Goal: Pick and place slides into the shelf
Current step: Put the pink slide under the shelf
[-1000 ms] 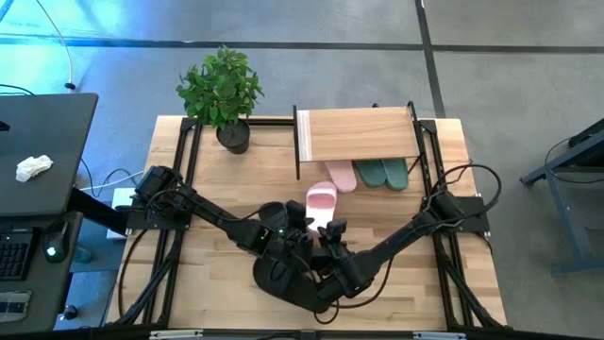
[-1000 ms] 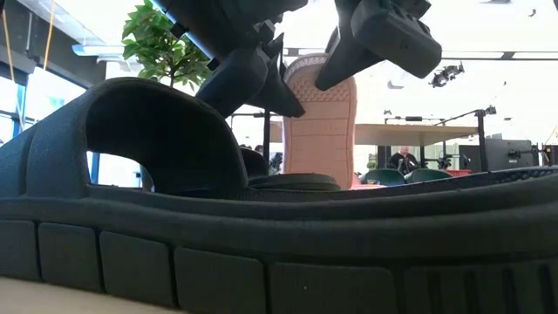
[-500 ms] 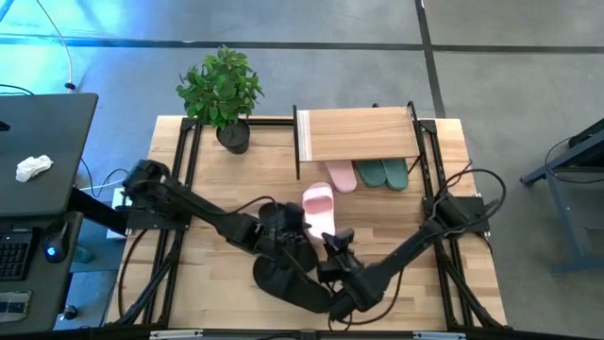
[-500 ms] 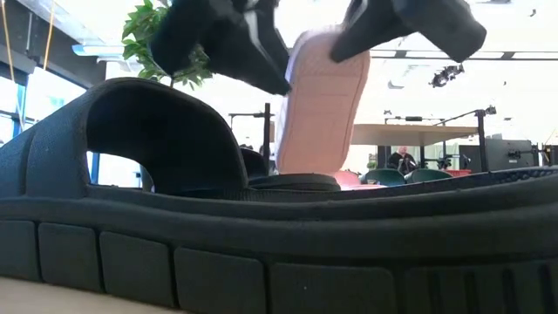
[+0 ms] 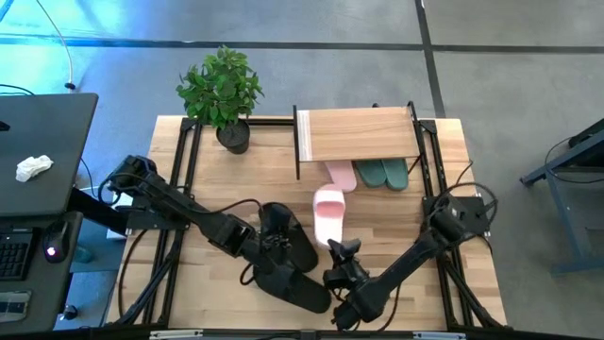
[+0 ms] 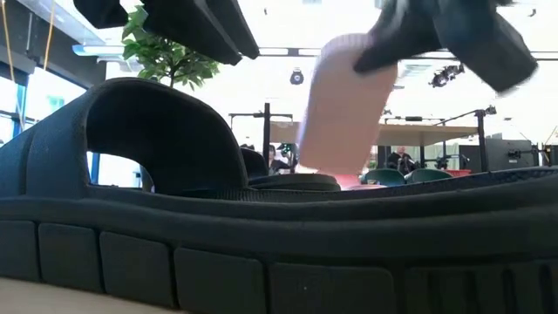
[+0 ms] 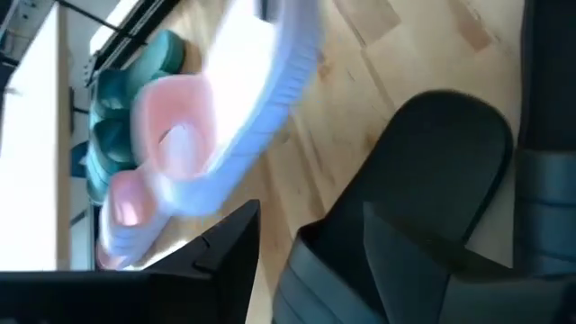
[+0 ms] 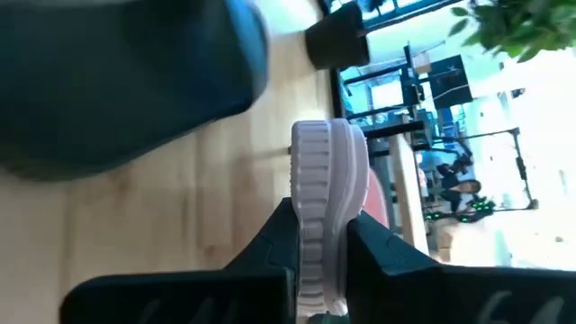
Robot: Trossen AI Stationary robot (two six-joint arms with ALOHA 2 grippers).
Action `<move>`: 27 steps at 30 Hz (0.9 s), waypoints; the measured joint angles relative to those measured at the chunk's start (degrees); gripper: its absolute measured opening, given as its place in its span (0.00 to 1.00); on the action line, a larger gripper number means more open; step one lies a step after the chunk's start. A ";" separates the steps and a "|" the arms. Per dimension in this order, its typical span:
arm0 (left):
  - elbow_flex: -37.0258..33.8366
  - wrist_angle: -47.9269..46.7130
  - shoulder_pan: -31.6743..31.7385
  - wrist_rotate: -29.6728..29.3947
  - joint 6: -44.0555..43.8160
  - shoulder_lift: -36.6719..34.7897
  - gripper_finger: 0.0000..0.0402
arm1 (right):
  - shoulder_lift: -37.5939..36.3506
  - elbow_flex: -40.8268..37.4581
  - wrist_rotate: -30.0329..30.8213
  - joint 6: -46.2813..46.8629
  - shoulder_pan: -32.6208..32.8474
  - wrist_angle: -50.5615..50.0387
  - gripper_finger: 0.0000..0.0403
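From above, your right gripper [image 5: 337, 247] is clamped on the heel end of a pale pink slide [image 5: 328, 213], which lies between the two arms, in front of the shelf [image 5: 357, 135] on the worktop [image 5: 387, 219]. Under the shelf's front edge you can see a second pink slide [image 5: 340, 175] and two teal slides [image 5: 385, 173]. Your left gripper [image 5: 267, 247] sits over the black slides [image 5: 288, 260], fingers apart, holding nothing.

At table height, a black slide [image 6: 261, 235] fills the foreground, with the pink one raised behind it.

Your left wrist view shows the pink slide tilted above the worktop.

Your right wrist view shows both fingers [image 8: 270, 247] pinching its sole.
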 joint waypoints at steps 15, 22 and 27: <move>0.02 -3.31 0.01 -0.94 -0.50 -0.03 0.44 | 9.58 -0.02 10.85 5.78 -2.62 0.61 0.05; 0.02 -3.35 0.01 -0.99 -0.43 -0.01 0.44 | 10.26 -1.06 16.31 14.17 -4.49 -2.30 0.05; 0.02 -3.53 0.03 -0.99 -0.41 -0.02 0.44 | 10.12 -4.87 17.97 23.28 -5.71 -4.71 0.05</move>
